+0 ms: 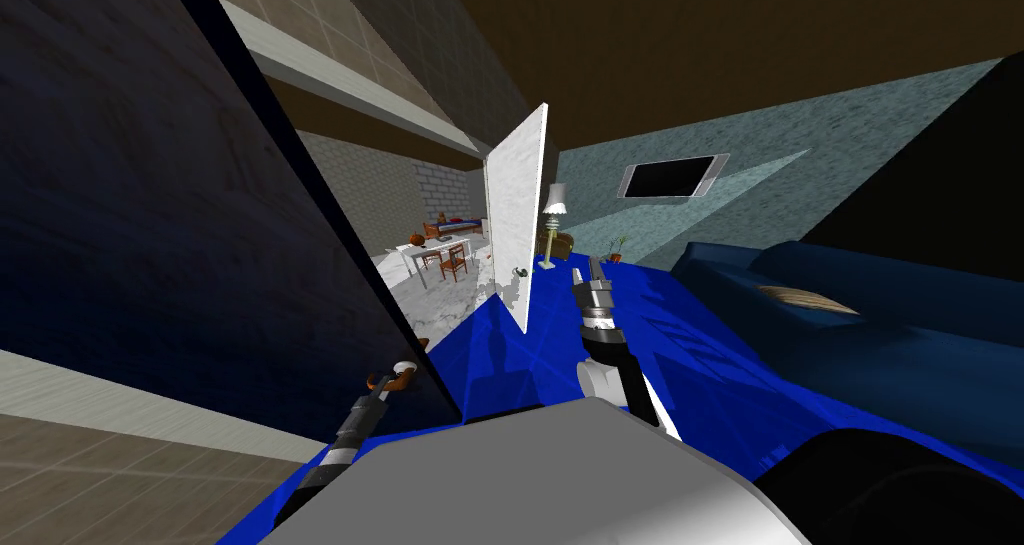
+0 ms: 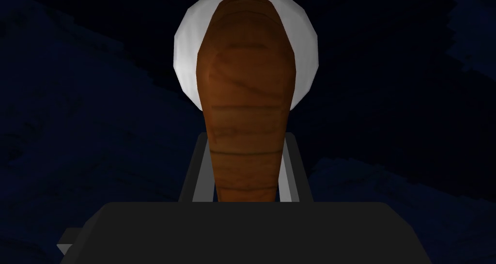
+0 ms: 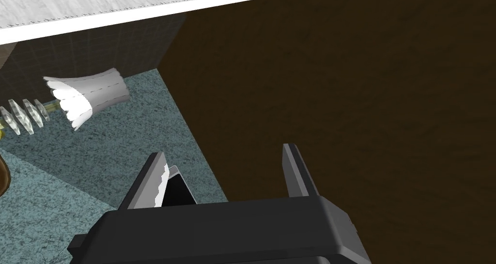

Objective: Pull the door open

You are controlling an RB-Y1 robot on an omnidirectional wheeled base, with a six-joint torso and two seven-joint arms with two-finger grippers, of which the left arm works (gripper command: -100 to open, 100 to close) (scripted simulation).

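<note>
A brown handle [image 2: 244, 82] sits clamped between the jaws of the left gripper [image 2: 246, 137]. Its round white plate [image 2: 186, 57] lies against the dark door [image 1: 150, 219] on my left. The right gripper [image 1: 588, 269] hovers over the blue floor [image 1: 720, 369], jaws wide apart and empty, with a white door [image 1: 515, 209] beyond it.

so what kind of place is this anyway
Most likely a furnished home, seen from a living room: a dark blue sofa, a floor lamp, and a dining table with chairs in the room beyond the open white door. The left claw is shut on a brown door handle.
</note>
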